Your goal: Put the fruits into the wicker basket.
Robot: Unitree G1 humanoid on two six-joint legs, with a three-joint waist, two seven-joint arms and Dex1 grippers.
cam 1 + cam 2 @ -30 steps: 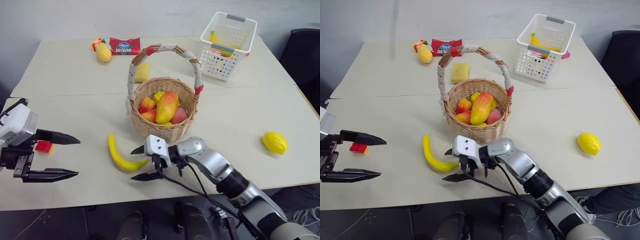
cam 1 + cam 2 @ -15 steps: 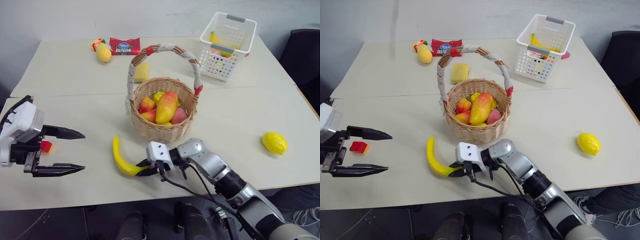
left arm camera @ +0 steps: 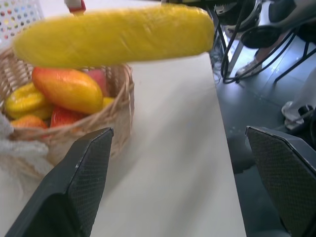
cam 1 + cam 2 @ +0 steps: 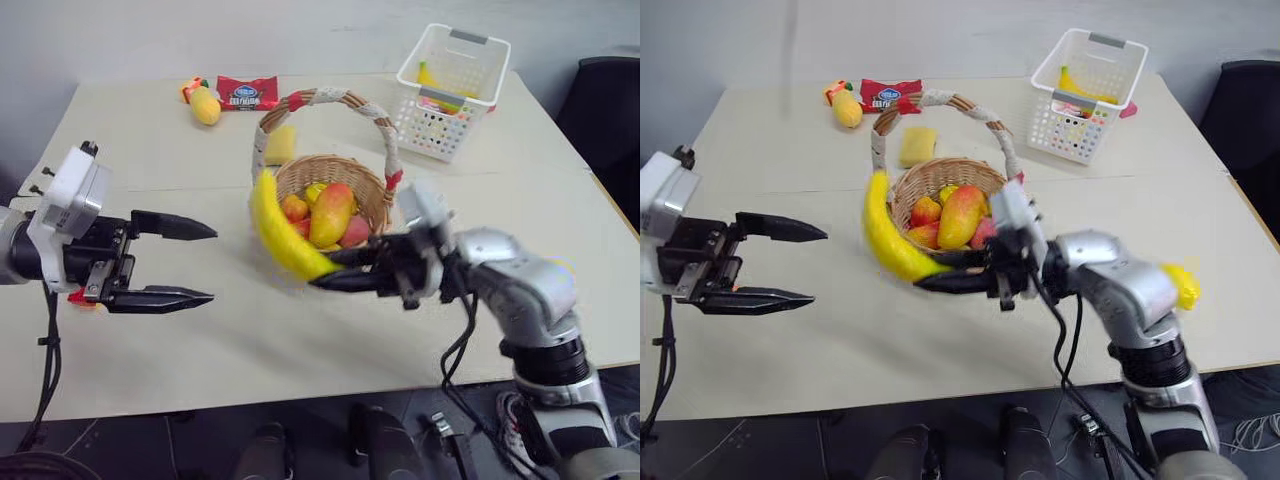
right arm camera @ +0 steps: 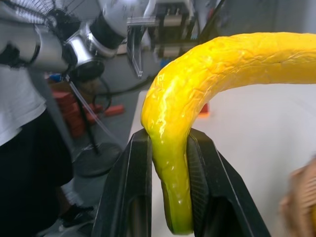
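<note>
Left gripper (image 4: 205, 263) at table's left, fingers spread wide, holding nothing. Banana (image 4: 281, 233) aloft just left of wicker basket (image 4: 372, 190) rim, lower end pinched in clamped right gripper (image 4: 322, 269). Basket mid-table, already holding red-orange fruit. Lemon (image 4: 1183, 285) on table (image 4: 150, 140) at right, behind right arm.

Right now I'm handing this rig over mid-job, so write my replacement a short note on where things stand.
Right gripper: jaws shut on the banana, held in the air beside the wicker basket.
Left gripper: jaws open, empty.
Lemon: on the table behind the right arm.
Done: banana picked up.
Left: drop it in the basket, then fetch the lemon.
</note>
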